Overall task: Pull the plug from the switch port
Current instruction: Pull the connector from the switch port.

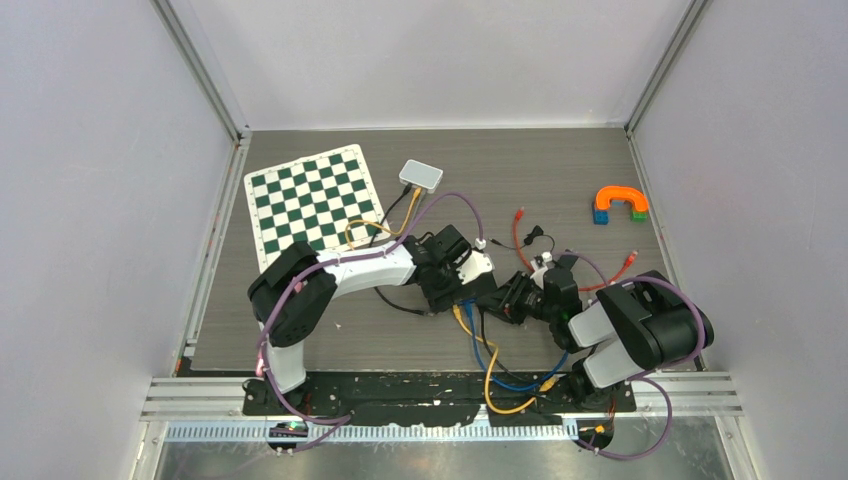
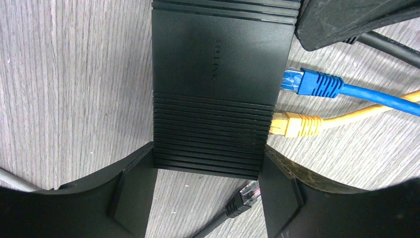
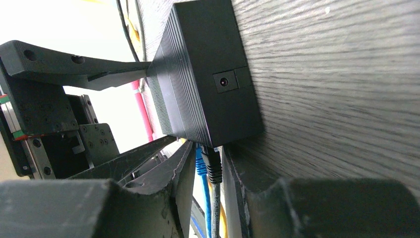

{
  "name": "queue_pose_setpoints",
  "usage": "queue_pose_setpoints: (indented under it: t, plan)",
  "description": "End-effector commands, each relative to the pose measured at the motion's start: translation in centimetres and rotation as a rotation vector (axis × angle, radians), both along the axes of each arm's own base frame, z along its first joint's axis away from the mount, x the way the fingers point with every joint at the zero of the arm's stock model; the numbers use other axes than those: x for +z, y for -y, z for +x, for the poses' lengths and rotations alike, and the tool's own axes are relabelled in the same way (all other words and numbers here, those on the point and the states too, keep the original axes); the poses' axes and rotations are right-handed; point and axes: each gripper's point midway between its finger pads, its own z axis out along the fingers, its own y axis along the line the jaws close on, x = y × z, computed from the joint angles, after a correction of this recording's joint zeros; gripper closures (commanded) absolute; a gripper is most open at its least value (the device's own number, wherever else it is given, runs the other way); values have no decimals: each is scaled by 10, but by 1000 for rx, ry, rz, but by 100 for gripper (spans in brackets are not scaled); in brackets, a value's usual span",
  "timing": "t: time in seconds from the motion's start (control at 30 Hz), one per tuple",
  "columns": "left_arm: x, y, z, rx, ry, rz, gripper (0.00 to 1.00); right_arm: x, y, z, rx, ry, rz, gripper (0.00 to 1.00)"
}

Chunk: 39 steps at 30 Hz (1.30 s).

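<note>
Your left gripper [image 2: 207, 161] clamps the switch [image 2: 218, 74]; your right gripper [image 3: 209, 157] is open around the black plug [image 3: 213, 171]. The grip isn't made yet; next, close the jaws, then pull straight out.

Switch [image 2: 218, 84]: black plastic casing, matt; one half smooth with a faint embossed logo, the other finely ribbed. Worktop [image 2: 74, 89]: grey wood-grain surface, matt, with fine straight grain lines. Blue plug [image 2: 312, 83]: clear glossy plastic tip, ridged rubbery blue boot, smooth cable jacket. Yellow plug [image 2: 297, 125]: same build, translucent tip, matt yellow boot. Black plug [image 3: 213, 166]: ribbed matt black boot. Left gripper [image 2: 205, 166]: jaws of black matt plastic, inner faces dusty and scuffed. Right gripper [image 3: 210, 171]: jaws black, with grainy, rough-edged faces. Chessboard [image 1: 315, 200]: flat printed sheet, green and white, low sheen. Frame rail [image 1: 690, 395]: bare silver metal, grooved.
</note>
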Motion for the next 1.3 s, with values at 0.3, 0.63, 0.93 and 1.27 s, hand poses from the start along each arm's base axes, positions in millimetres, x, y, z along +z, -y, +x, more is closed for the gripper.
queue_pose_setpoints:
  t: [0.3,0.63,0.93,1.27]
  plan:
    - [-2,5,-13,-8,-49,-34,43,16,-8,12,7,52,39,88]
    - [0,7,-8,-6,-26,-46,44,5,-10,-11,169,69,-33,95]
    - [-6,6,3,27,-9,17,44,18,-19,-30,280,70,47,95]
    - [1,6,8,52,-17,6,44,3,-7,-48,313,31,-69,95]
